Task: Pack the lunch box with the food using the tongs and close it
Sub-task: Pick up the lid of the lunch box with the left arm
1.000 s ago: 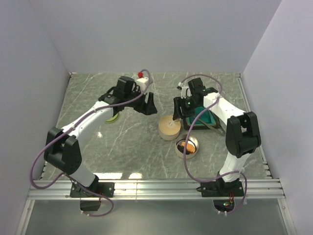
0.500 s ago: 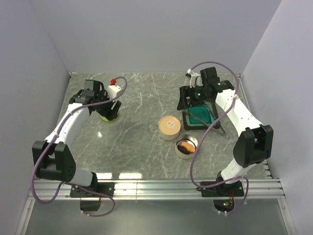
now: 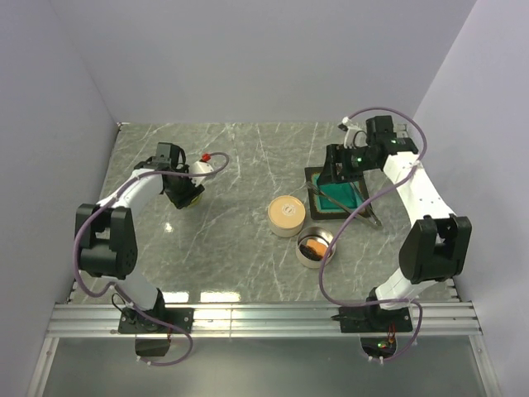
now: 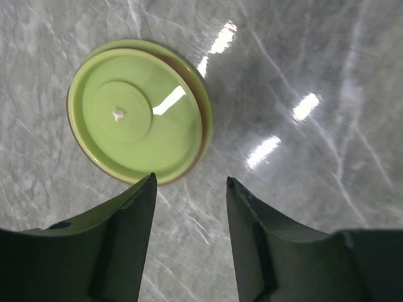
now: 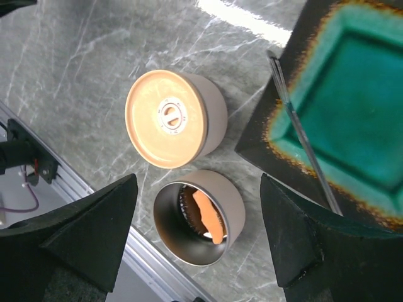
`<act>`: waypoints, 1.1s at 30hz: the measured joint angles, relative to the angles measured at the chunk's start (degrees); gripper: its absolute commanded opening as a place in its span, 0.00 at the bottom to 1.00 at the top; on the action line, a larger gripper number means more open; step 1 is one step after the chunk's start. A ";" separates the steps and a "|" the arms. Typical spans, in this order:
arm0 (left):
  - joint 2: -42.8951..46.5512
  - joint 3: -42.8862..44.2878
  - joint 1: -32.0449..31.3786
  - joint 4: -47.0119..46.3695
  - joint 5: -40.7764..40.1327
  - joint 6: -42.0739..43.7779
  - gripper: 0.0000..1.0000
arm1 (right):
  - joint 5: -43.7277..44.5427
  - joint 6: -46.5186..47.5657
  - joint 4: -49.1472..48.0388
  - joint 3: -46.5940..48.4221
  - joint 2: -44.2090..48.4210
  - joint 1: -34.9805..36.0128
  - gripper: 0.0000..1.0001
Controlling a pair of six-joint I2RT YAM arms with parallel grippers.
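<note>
Silver and thin, the tongs [image 5: 305, 135] lie on the square teal tray [image 5: 255, 148], resting on its dark rim and the edge of its glazed floor. In the right wrist view their long axis runs from upper left down to lower right. I cannot tell which end is the joined one. From the top camera they are plainly two long arms lying across the tray, slanting toward the right arm's side. No gripper touches them.

Just beside the tray stands an open metal tin [image 5: 234, 200] holding the food [image 5: 208, 217], an orange piece lying against a brown one. Only the right wrist view shows these two pieces clearly; from above they are a small orange fleck. A second tin with a tan lid [image 5: 167, 118] stands touching or nearly touching the open one.

The right gripper [image 5: 198, 182] hangs above the far part of the tray with its jaws spread wide and nothing between them.

Well apart, on the left side of the marble table [image 3: 240, 165], a round green lid [image 4: 135, 116] lies flat. Only the left wrist camera shows it in full. The left gripper [image 4: 189, 182] hovers over its edge, jaws partly apart and gripping nothing.
</note>
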State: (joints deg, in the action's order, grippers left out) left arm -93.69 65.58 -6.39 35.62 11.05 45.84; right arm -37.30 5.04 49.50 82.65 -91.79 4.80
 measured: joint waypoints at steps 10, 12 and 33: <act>-6.29 0.00 -0.07 -6.73 -0.72 3.30 0.49 | -3.02 0.85 0.31 -3.39 2.47 -3.61 0.83; -7.50 0.00 -0.07 -7.54 -0.81 3.58 0.47 | -3.39 0.87 0.44 -3.41 2.47 -3.89 0.83; -7.39 -2.21 -1.97 -8.96 -1.11 1.22 0.00 | -5.42 1.05 0.81 -3.39 1.14 -6.71 0.80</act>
State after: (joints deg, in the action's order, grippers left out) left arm -101.08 63.37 -8.36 26.65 9.93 47.07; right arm -42.72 6.09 50.30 79.26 -90.65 -1.91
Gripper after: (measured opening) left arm 0.025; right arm 0.809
